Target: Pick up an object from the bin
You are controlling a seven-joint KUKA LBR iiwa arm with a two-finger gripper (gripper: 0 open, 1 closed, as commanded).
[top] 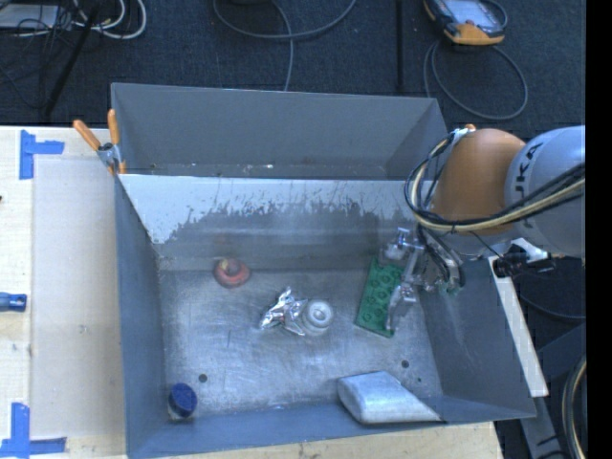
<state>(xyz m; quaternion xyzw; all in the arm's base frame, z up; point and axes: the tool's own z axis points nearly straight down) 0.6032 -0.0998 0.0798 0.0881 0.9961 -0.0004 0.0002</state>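
Green studded plate [379,300], right side of bin [277,156], claw [409,287] just beside

KUKA arm [564,175] reaching in from the right, orange wrist cover [478,175] ringed by cables [421,187], gripper [409,280] angled down and leftward

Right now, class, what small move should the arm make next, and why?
Probably a small shift leftward in view: the gripper sits beside the green studded plate, on its right edge, near the bin wall, not centred over it.
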